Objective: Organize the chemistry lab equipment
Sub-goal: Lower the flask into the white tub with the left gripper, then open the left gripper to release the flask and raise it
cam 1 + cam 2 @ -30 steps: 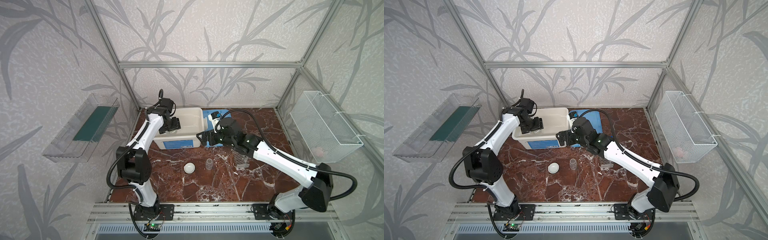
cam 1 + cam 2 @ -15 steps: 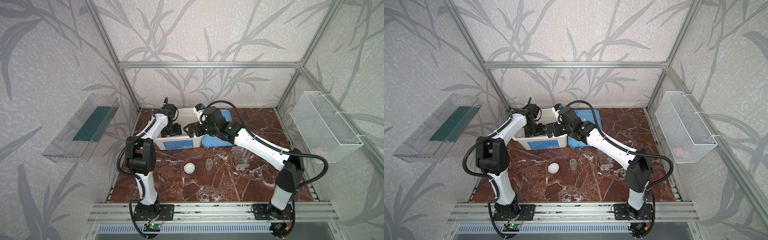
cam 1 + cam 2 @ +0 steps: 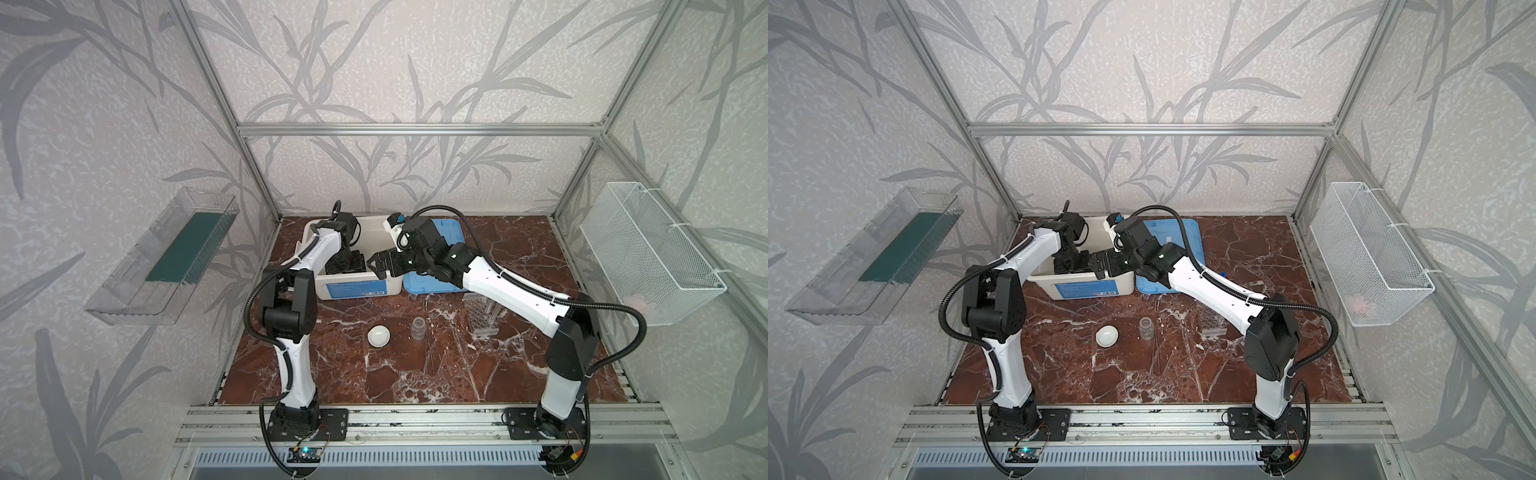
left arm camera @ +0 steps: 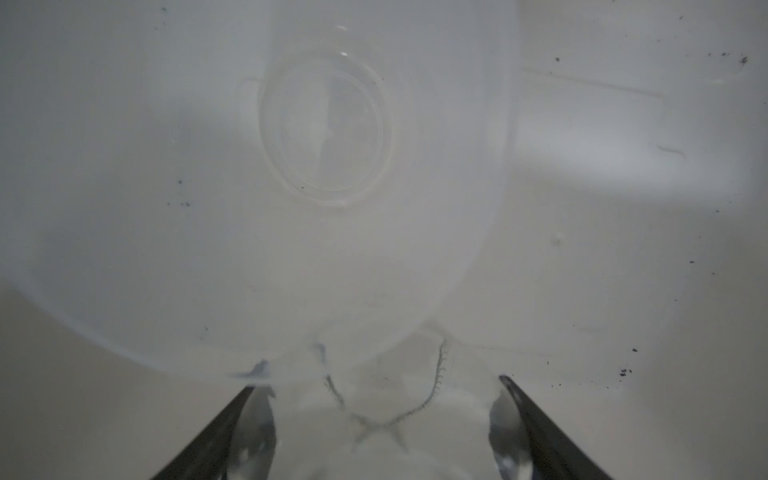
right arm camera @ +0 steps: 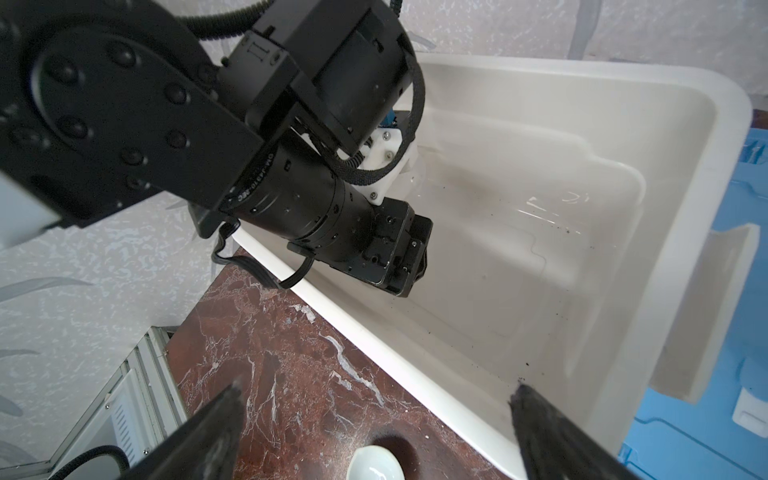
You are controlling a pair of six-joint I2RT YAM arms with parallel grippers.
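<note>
Leaf-patterned walls and an aluminium frame enclose a red-brown marble bench (image 3: 498, 374). Both arms crowd over the white tub (image 3: 322, 286) at the back, hiding much of its inside in both top views. The left end effector (image 3: 347, 266) reaches down into it. In the left wrist view its fingers (image 4: 212, 440) stand apart with a clear glass piece (image 4: 382, 415) bearing a faint scale between them, but blur hides whether it is grasped or released. Beyond lies a round glass vessel (image 4: 324, 133), out of focus, inside the tub. The right end effector (image 5: 376, 390) hovers over the tub's front rim, released and empty. The tub's blue label (image 3: 355, 287) carries print too small to read, as does the left arm's black wrist housing (image 5: 291, 195). A blue lid (image 3: 419, 284) lies beside the tub, partly under the right arm. On open bench sit a white domed dish (image 3: 379, 336), a small clear jar (image 3: 418, 327) near it, thin rods (image 3: 1156, 355) barely visible, and a clear rack (image 3: 484, 318) partly covered by the right arm. A wire basket (image 3: 648, 253) and a clear tray (image 3: 162, 257) hang on the side walls
</note>
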